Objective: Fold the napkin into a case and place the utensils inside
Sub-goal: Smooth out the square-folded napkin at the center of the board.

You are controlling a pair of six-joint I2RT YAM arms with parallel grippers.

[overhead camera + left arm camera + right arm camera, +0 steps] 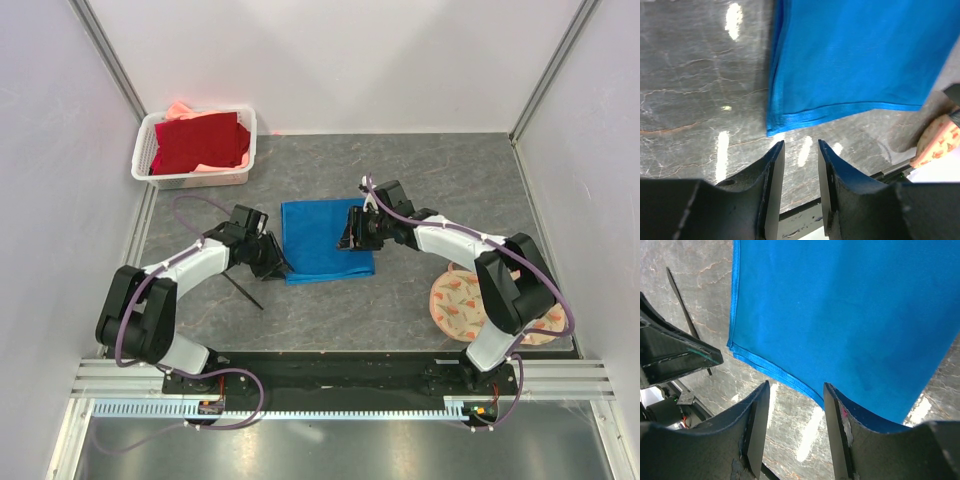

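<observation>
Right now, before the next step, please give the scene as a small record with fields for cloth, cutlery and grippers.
napkin: flat on the table, layered, not yet a narrow case
utensil: one black piece visible, on the table left of the napkin
left gripper: open, empty, by the napkin's near left corner
right gripper: open, at the napkin's right edge
basket: far left, holds red cloth
mat: near right, partly hidden

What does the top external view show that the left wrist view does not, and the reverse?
Only the top view: the white basket holding a red cloth, and a black utensil on the table. Only the left wrist: the napkin's shiny hemmed corner close up, just beyond the open, empty left claw. Both: the blue napkin, grey table, peach mat.
</observation>
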